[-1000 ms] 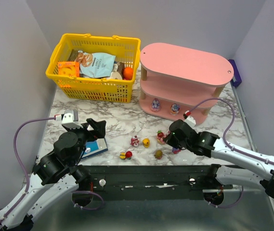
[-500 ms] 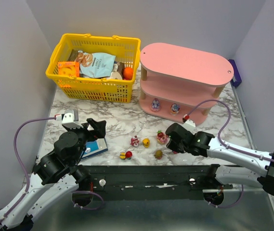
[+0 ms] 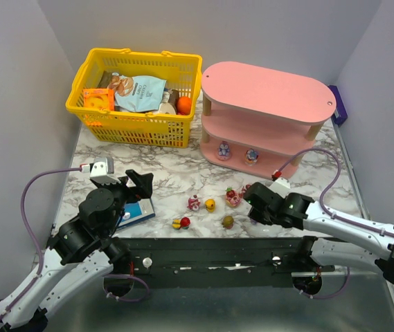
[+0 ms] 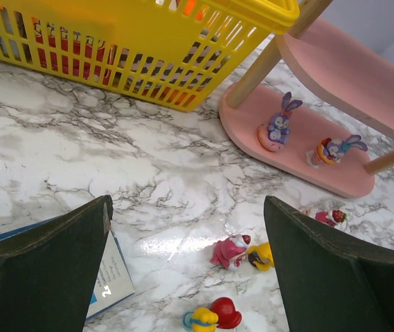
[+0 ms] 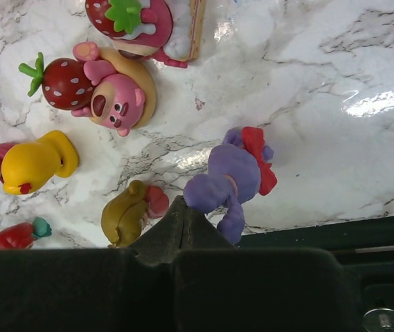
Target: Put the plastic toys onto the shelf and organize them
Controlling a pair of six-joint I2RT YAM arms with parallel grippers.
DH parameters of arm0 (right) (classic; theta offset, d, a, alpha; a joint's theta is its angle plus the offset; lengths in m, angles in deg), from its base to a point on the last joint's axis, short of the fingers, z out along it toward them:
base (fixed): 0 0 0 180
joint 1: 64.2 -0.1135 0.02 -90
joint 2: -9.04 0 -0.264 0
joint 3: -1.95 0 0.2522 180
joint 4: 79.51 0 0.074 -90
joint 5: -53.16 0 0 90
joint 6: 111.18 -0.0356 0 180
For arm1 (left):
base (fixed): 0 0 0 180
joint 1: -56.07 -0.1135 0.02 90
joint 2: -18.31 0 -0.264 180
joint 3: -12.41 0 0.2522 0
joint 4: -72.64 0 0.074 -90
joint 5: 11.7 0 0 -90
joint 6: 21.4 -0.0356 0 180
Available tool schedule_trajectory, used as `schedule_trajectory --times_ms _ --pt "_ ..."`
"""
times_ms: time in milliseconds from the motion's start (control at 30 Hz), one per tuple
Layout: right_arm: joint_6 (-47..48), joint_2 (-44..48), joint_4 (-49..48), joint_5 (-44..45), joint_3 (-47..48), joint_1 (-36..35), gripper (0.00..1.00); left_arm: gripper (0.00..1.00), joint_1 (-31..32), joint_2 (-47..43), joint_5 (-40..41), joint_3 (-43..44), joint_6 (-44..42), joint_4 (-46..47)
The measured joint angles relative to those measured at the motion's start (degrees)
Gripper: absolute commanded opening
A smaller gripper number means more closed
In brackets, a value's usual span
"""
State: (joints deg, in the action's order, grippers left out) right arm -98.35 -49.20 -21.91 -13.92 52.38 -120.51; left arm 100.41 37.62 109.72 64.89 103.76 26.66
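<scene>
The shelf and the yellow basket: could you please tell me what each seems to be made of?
The shelf: probably painted wood or board; pink tiers flat and matte, posts pale like bare wood. The yellow basket: likely moulded plastic; one even colour, thin latticed ribs.

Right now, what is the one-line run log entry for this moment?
left gripper open, empty | right gripper shut, tips at purple toy | shelf bottom tier: two toys

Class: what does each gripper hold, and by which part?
Left gripper: nothing, open. Right gripper: shut beside the purple figurine; a hold cannot be told.
</scene>
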Motion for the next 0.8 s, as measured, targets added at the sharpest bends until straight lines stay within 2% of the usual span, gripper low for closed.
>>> schedule_trajectory --times_ms 367,467,667,700,800 --pt "-1.0 2.8 3.4 0.4 -1.5 0.0 0.01 0.99 0.0 0.0 0.0 0.0 0.0 0.0" --pt "-0.6 4.4 4.0 0.4 -1.6 0.0 0.05 0.99 0.0 0.0 0.0 0.0 0.0 0.0" --pt "3.3 7.2 1.9 -1.8 -1.5 0.0 0.25 0.99 0.0 0.0 0.0 -0.1 0.0 0.0" --pt "3.7 7.6 1.4 -2.4 -1.5 0.0 0.38 0.99 0.0 0.0 0.0 -0.1 0.0 0.0" --pt "3.9 9.4 0.3 -3.6 -1.5 0.0 0.44 0.99 0.0 0.0 0.0 -0.1 0.0 0.0"
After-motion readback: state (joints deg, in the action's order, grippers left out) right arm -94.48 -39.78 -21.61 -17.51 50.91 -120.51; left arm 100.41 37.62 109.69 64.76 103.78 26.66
